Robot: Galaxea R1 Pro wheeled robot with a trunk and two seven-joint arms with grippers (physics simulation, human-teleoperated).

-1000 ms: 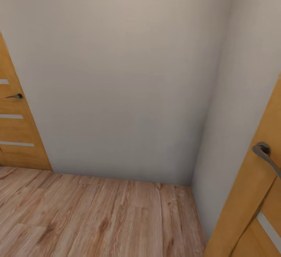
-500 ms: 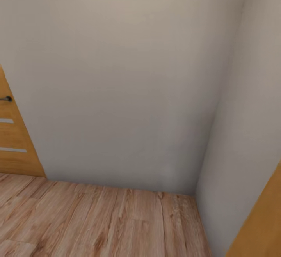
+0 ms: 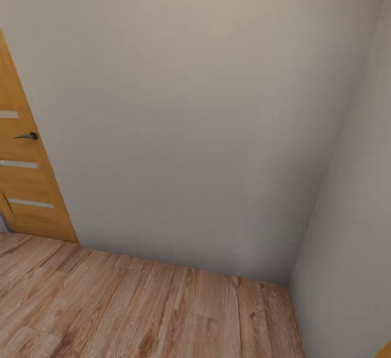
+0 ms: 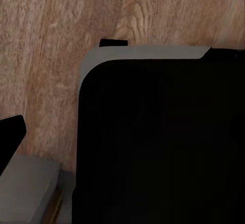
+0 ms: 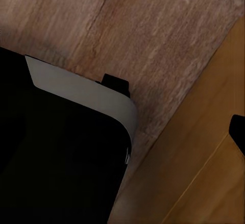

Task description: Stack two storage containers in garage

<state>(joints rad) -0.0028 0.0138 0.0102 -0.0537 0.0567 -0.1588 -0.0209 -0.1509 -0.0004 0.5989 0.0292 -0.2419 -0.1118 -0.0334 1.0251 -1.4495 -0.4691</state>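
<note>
- While I face a bare white wall (image 3: 184, 108), an orange-brown door (image 3: 21, 173) with frosted strips and a dark handle (image 3: 27, 136) stands left of that wall.
- Light wood plank floor (image 3: 136, 309) runs below the wall.
- Beneath my left wrist, my dark base (image 4: 158, 142) sits on planks.
- Beside my right wrist's base corner (image 5: 61, 152) lies an orange-brown door panel (image 5: 204, 163).
- I cannot tell either claw's state or where the containers are.

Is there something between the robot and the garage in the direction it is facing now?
Yes. The head view faces a plain wall meeting a side wall in a corner, above wood plank floor. An open wooden door stands at left. No containers appear.
</note>
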